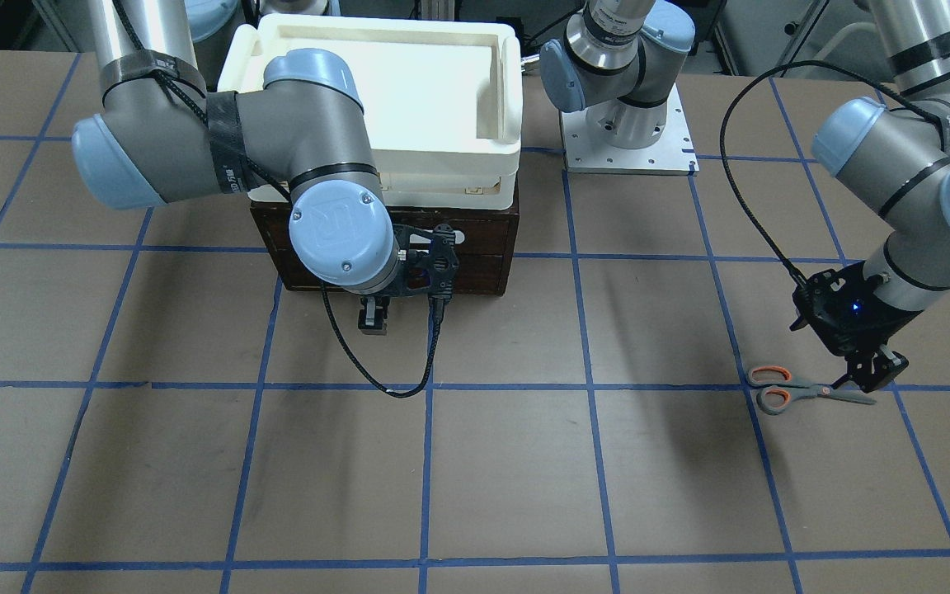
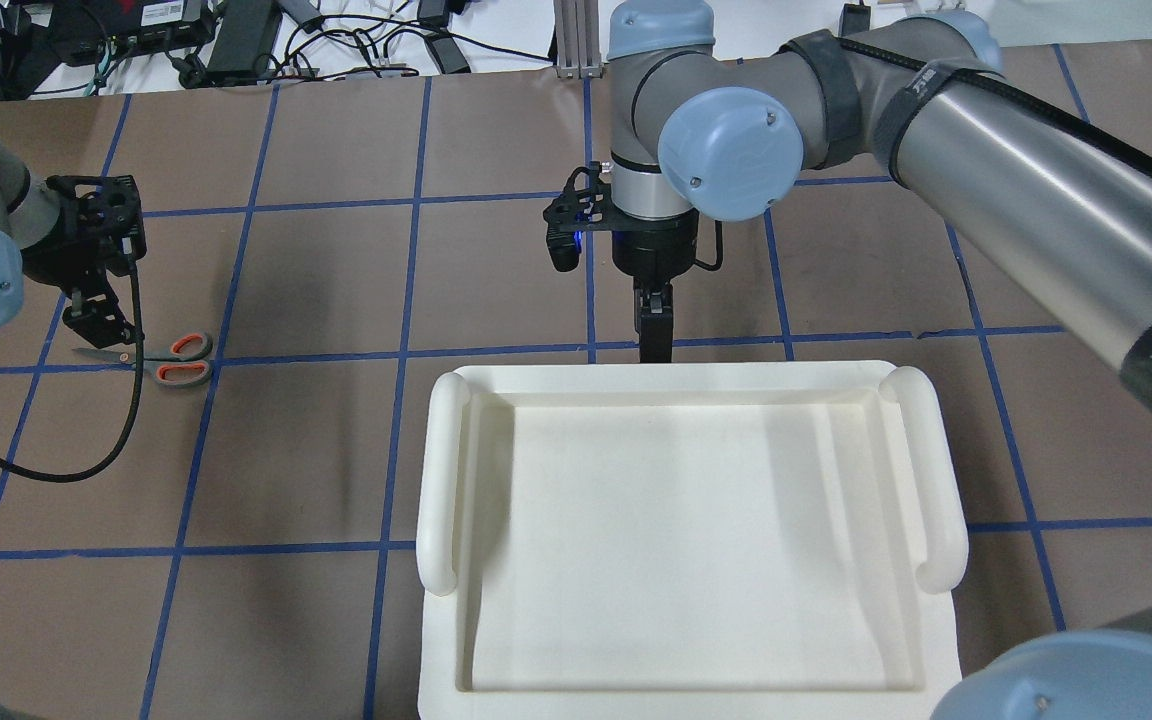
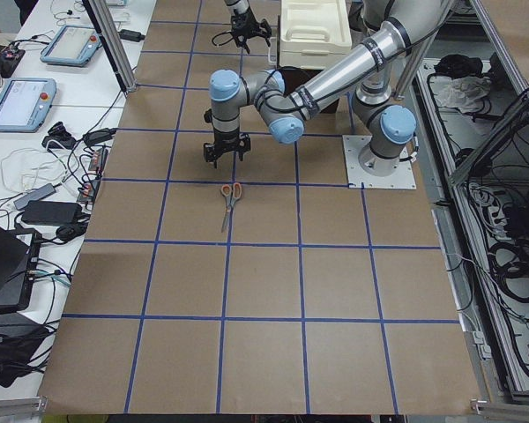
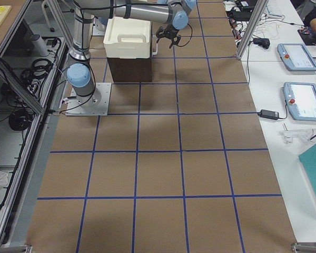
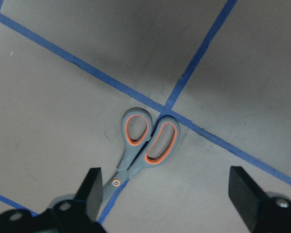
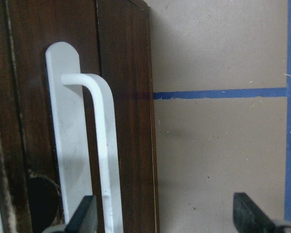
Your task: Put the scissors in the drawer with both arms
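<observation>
Progress, my estimate: 0 of 3 steps done.
- Scissors [image 1: 809, 391]: flat on table [image 1: 508, 462], not gripped.
- Drawer [image 6: 123, 97]: shut, well apart from scissors.
- Remaining: pull drawer open, lift scissors, drop them in.

Item 1: my left gripper [image 1: 877, 371]. Jaws spread wide, empty, high over blade end. Orange loops lie beyond fingertips. Contact with blades: none.

Item 2: my right gripper [image 2: 654, 335]. Jaws spread wide, astride white handle [image 6: 103, 145], bar just beside 1 finger. Not clamped.

Item 3: tray [image 1: 359, 33] on top, behind.

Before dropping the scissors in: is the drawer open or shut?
Shut. The drawer front sits flush with its dark cabinet; no pale interior shows.
</observation>
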You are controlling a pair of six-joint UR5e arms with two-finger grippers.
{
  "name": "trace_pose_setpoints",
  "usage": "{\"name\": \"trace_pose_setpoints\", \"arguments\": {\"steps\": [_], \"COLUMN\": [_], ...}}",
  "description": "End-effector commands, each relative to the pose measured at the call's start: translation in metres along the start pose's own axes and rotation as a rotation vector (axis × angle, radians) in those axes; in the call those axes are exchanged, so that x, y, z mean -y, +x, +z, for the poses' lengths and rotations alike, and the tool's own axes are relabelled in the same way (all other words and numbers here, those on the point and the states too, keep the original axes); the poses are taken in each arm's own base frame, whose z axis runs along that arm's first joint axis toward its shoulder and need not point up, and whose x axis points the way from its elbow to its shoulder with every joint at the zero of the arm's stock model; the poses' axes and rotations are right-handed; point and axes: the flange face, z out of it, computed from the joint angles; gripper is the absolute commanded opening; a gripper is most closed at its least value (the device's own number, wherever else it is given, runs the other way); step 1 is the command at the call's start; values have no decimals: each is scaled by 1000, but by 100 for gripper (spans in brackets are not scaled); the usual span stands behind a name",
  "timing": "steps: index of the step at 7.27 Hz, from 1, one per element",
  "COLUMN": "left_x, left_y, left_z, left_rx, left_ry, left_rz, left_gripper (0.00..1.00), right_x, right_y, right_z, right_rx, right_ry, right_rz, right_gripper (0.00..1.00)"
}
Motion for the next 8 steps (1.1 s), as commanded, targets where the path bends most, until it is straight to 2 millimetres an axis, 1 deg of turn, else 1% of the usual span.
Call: {"name": "trace_pose_setpoints", "arguments": {"steps": [1,2,3,4,5,6,7,8], "left_x": [-15,-19,-22,-37,-54,-59,-61,-63], "left_y": [-15,-22,-23,-20,-20,-26,-27,-31], "left_z": [19,33,53,71,92,104,113,120], "left_rx": [62,75,33,-27,-58,-72,-89,-101], "left_ry": [42,23,16,-10,6,13,8,2], "left_rz": [234,352,379,465,484,480,470,467], "left_gripper": [100,100,100,100,100,100,100,100], "right_x": [1,-1,-2,-2,-2,-2,-1,-1], "right_y": [-1,-1,-1,-1,1,3,6,6], "right_z": [6,12,17,19,22,26,25,24], "right_rx": [10,18,23,30,33,33,10,5], "right_ry": [-8,-20,-23,-23,-22,-24,-17,-17], "right_rz": [-20,-25,-38,-38,-39,-39,-48,-48], "right_gripper": [98,98,98,98,99,99,92,70]}}
